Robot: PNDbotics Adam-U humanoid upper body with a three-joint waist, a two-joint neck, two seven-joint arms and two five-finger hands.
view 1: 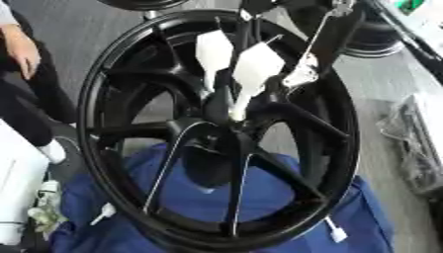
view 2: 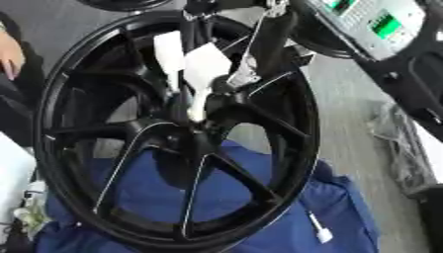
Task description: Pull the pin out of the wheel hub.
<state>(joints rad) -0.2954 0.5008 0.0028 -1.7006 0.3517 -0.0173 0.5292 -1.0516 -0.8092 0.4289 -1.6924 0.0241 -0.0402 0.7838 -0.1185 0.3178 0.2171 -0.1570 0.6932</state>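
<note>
The right hand (view 1: 251, 69) reaches down onto the hub (view 1: 227, 126), white fingers closed around the pin (view 1: 235, 112) (barely visible below them). The pull is underway; next, draw straight outward.

No readable text anywhere here. The white fingers reaching down at the upper middle of the frame, in front of the black wheel (view 1: 112, 74), show blank faces. The pale panel (view 2: 374, 24) at the upper right carries green patches, but whatever is printed around them is too blurred to read. No brand or number shows on the wheel.
</note>
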